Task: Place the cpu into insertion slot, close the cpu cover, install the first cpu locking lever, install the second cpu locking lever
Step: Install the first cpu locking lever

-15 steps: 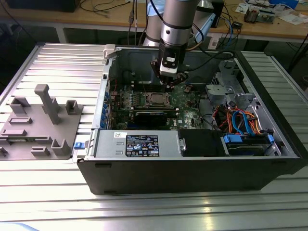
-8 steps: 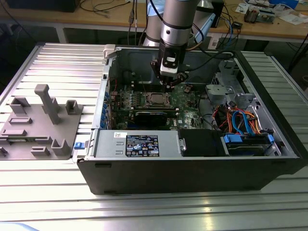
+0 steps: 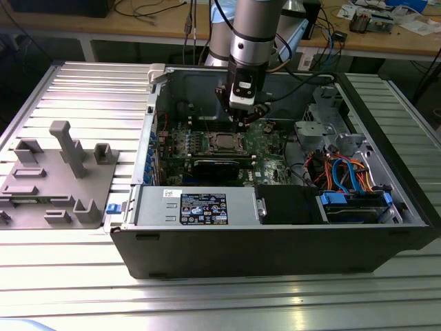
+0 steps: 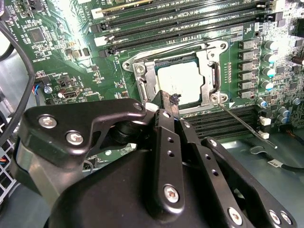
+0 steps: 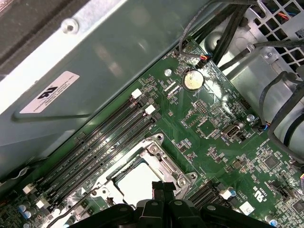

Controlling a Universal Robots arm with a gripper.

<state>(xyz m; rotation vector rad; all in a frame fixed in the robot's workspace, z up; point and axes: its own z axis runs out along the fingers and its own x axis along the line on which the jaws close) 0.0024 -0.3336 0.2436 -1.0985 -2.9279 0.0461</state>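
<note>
The cpu point(image 4: 179, 81) lies flat in the insertion slot point(image 4: 214, 47), its dull silver top showing through the window of the cpu cover point(image 4: 144, 80), which is down over it. A thin locking lever point(image 4: 242, 122) sticks out from one socket corner across the black memory slots. My gripper point(image 4: 167, 100) hangs just above the socket's edge, shut with nothing seen between its black fingers. In the exterior view the gripper point(image 3: 246, 118) is over the board, just to the exterior view's right of the cpu point(image 3: 222, 142). The first wrist view has the gripper point(image 5: 164, 189) at the edge of the cpu point(image 5: 135, 183).
The open computer case point(image 3: 275, 241) lies on a ribbed metal table. Its walls, a silver power supply point(image 3: 200, 207) and a drive bay with blue and orange cables point(image 3: 344, 172) hem in the board. Grey fixtures point(image 3: 62, 172) stand at the exterior view's left.
</note>
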